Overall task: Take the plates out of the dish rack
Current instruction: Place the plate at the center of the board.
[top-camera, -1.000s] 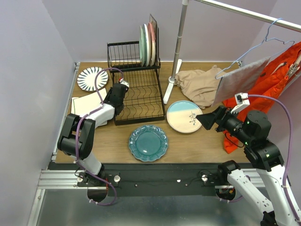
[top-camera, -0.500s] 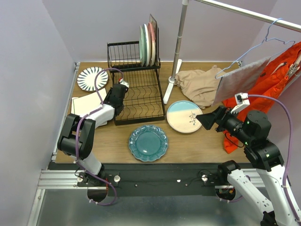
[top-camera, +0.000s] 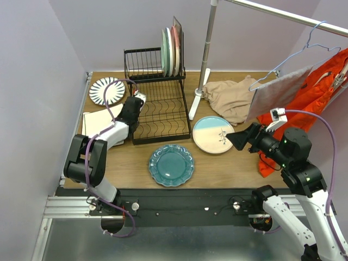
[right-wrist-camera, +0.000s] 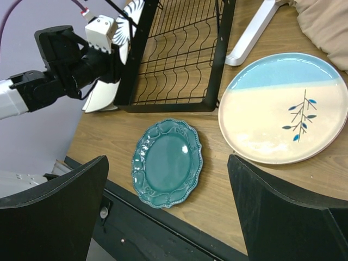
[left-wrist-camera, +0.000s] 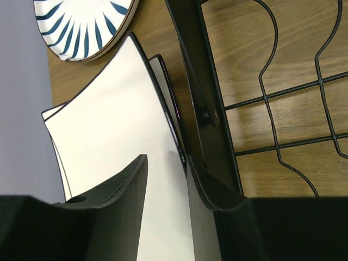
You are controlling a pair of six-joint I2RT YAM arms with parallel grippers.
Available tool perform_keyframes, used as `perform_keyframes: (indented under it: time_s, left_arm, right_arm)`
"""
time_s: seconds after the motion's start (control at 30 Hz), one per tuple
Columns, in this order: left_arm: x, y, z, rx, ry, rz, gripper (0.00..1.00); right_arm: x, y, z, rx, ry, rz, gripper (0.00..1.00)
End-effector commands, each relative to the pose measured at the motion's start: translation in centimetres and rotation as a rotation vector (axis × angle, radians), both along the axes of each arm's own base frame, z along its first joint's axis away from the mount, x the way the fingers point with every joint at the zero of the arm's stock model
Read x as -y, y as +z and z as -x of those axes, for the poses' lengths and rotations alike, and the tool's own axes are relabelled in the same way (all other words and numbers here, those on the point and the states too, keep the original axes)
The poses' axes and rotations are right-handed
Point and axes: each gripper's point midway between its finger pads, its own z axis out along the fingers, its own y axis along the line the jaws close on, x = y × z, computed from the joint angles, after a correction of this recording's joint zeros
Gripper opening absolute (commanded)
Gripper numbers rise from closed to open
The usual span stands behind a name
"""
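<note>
- Top external: the dish rack (top-camera: 147, 64) stands at the back of the table (top-camera: 125, 157), with three plates (top-camera: 171, 51) upright in its upper basket. The left end effector (top-camera: 134, 105) is low at the rack's left edge. The right end effector (top-camera: 237, 140) hangs wide apart and empty beside the cream-blue plate (top-camera: 213, 134).
- Left wrist: the jaws are about half open and straddle the right edge of the square white plate (left-wrist-camera: 109, 141), just beside the rack's frame. I cannot tell whether they touch it. The striped plate (left-wrist-camera: 81, 27) lies beyond.
- Right wrist: the scalloped teal plate (right-wrist-camera: 166, 171) lies flat below the spread fingers (right-wrist-camera: 261, 190).
</note>
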Motion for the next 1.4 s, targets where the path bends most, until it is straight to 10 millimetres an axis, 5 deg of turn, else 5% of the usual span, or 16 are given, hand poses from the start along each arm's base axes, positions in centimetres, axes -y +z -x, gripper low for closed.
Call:
perform_keyframes:
  time_s: [0.0,0.37,0.8,0.97,1.23,1.37]
  left_arm:
    - [0.5,-1.8,1.3,-0.049,-0.018,0.071,0.44]
    - [0.0,-2.3,1.3,-0.055,-0.001,0.067,0.44]
    - [0.1,6.5,-1.1,0.205,0.031,0.437,0.39]
    - [-0.4,8.4,-1.2,0.251,-0.006,0.601,0.00]
    - [1.0,8.8,-2.0,0.266,-0.080,0.781,0.00]
    - [1.7,5.9,-2.4,0.201,-0.061,0.840,0.00]
  right_arm:
    - [0.3,0.2,0.0,0.025,-0.009,0.010,0.99]
    - [0.4,0.3,-0.1,0.028,-0.016,0.013,0.99]
    - [0.3,-0.4,0.1,0.015,-0.009,0.011,0.99]
    - [0.2,-0.3,0.0,0.016,-0.005,0.014,0.99]
    - [0.3,0.2,-0.4,0.026,-0.009,0.028,0.99]
    - [0.3,0.4,-0.5,0.028,-0.010,0.029,0.99]
